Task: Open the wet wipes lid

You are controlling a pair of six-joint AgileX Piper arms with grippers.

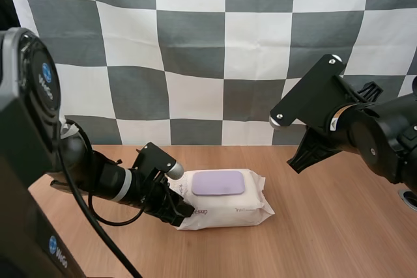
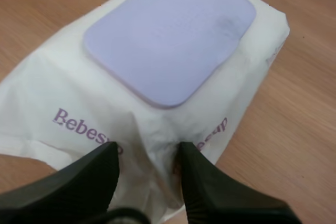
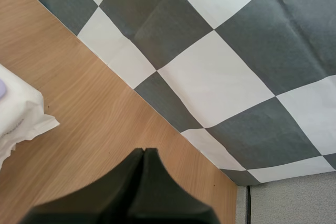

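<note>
A white wet wipes pack [image 1: 229, 208] lies flat on the wooden table, its lavender lid [image 1: 218, 183] closed on top. My left gripper [image 1: 181, 211] is low at the pack's left end. In the left wrist view its fingers [image 2: 207, 179] straddle the white wrapper [image 2: 63, 93] of the pack just short of the lid [image 2: 170, 32], and the film puckers between them. My right gripper [image 1: 296, 162] hangs above the table to the right of the pack, touching nothing. Its fingers [image 3: 144, 156] lie together as one dark wedge, with the pack's end [image 3: 16, 114] off to the side.
The wooden table [image 1: 326, 226] is bare to the right of and in front of the pack. A round metal fitting [image 1: 410, 200] sits at the table's right edge.
</note>
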